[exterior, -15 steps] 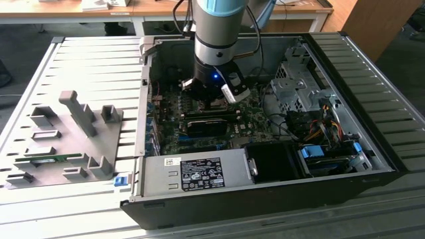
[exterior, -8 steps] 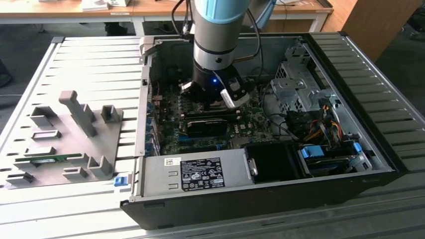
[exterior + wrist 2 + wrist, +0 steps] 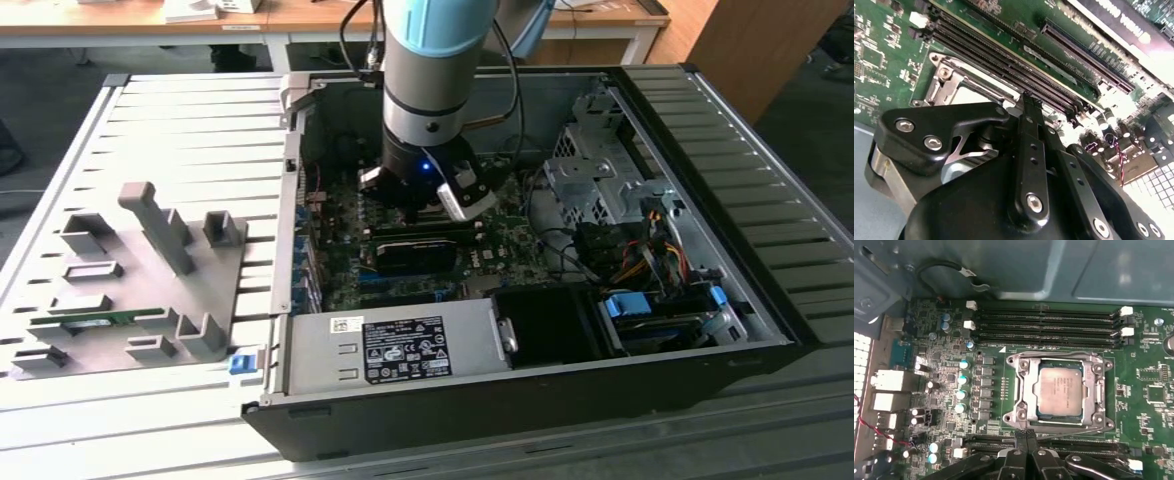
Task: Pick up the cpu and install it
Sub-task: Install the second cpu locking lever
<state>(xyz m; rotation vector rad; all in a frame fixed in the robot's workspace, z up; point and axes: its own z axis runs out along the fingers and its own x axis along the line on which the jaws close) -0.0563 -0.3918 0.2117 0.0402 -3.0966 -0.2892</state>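
Note:
The cpu (image 3: 1059,390), a silvery square chip, lies flat inside the metal socket frame (image 3: 1021,390) on the green motherboard (image 3: 1149,415). In the first wrist view my gripper (image 3: 1026,434) hovers just beside the socket's edge, its two black fingers pressed together with nothing between them. The second wrist view shows the gripper (image 3: 1026,102) above the board next to the socket frame (image 3: 944,75). In the exterior view the gripper (image 3: 434,215) hangs inside the open computer case (image 3: 641,110), over the motherboard's middle, and hides the socket.
Black memory slots (image 3: 1046,325) run along one side of the socket, more slots (image 3: 1079,445) along the other. In the case sit a power supply (image 3: 394,350), cables (image 3: 627,250) and a drive cage (image 3: 601,170). A grey fixture plate (image 3: 120,290) lies at the exterior view's left.

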